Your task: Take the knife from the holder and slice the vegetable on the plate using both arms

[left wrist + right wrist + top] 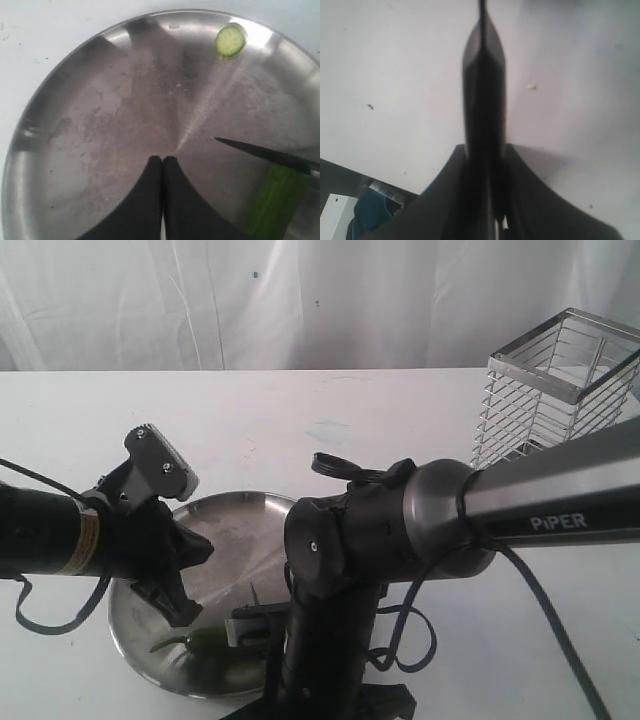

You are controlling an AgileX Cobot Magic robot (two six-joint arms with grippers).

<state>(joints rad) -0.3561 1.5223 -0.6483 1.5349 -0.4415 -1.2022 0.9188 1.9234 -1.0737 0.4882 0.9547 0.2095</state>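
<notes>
The steel plate (250, 515) lies at the table's front. The dark green vegetable (205, 643) rests on its near part, and one cut green slice (230, 41) lies by the rim. My left gripper (163, 159) is shut and empty, hovering over bare plate (100, 125) beside the vegetable (275, 205). My right gripper (485, 150) is shut on the knife's black handle (484, 100). The knife blade (265, 154) points across the plate above the vegetable's end. The wire holder (560, 390) stands at the back right.
The grey PIPER link of the right arm (540, 505) crosses from the right in front of the holder and hides the plate's right side. Cables (420, 635) loop from the arms beside the plate. White table (300, 410) stretches behind.
</notes>
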